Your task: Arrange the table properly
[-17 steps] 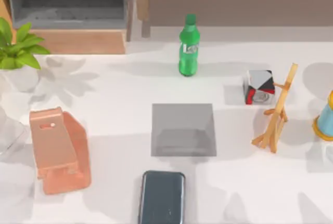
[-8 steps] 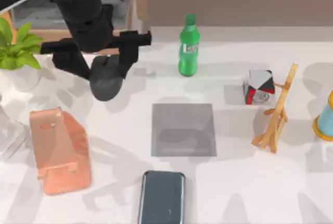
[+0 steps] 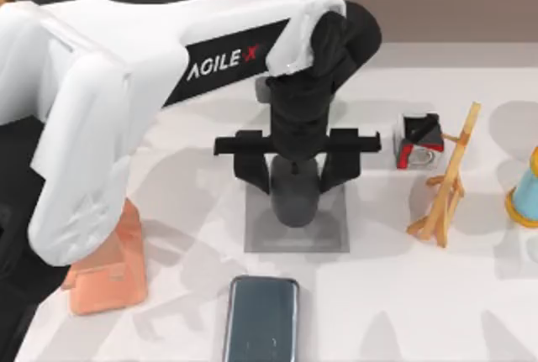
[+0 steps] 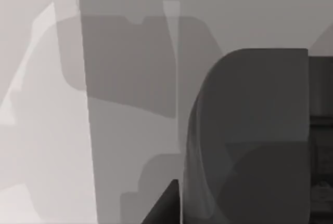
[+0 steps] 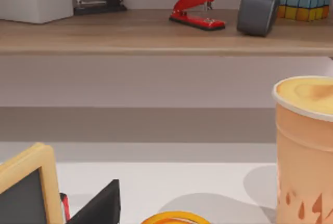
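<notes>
The white table (image 3: 395, 295) spreads under everything in the top view, with the grey mat (image 3: 336, 232) near its middle. The AgileX left gripper (image 3: 296, 179) hangs directly over that mat, fingers spread wide and holding a dark grey rounded object. Just below the mat lies a dark phone (image 3: 261, 320); to the mat's left, an orange phone stand (image 3: 118, 274) half hidden under the white arm; to the mat's right, a wooden easel (image 3: 447, 181) and a small red-and-black box (image 3: 419, 140). The risk, judging from here: a sweep of the long arm could clip the stand, or a low descent could shove the mat askew.
</notes>
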Robot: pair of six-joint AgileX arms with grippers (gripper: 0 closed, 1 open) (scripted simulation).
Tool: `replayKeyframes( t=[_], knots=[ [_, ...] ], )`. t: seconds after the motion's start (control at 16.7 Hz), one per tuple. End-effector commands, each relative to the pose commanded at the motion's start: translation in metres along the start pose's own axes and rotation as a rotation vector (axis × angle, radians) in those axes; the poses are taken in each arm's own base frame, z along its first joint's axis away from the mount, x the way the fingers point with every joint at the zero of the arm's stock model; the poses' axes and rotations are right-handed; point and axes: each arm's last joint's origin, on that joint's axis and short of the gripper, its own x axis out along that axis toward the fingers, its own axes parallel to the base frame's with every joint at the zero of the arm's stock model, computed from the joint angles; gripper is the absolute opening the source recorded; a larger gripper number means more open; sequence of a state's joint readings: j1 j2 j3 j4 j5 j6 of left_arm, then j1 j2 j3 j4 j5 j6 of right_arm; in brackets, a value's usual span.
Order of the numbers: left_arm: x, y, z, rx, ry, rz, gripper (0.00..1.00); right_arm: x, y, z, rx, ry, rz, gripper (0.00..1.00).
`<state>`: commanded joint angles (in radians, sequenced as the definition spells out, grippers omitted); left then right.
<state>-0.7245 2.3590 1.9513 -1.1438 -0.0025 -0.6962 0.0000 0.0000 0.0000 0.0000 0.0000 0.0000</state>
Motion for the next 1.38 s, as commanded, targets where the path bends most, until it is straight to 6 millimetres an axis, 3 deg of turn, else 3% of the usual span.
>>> replayKeyframes(
  t=[0.84,1.38],
  knots=[
    [0.0108,-0.0015,-0.0008,-0.001,-0.002,0.001,0.0,0.0,0.0,0.0,0.0,0.0,0.0,1.0],
    [0.0108,-0.0015,-0.0008,-0.001,-0.002,0.001,0.68,0.0,0.0,0.0,0.0,0.0,0.0,1.0]
  ],
)
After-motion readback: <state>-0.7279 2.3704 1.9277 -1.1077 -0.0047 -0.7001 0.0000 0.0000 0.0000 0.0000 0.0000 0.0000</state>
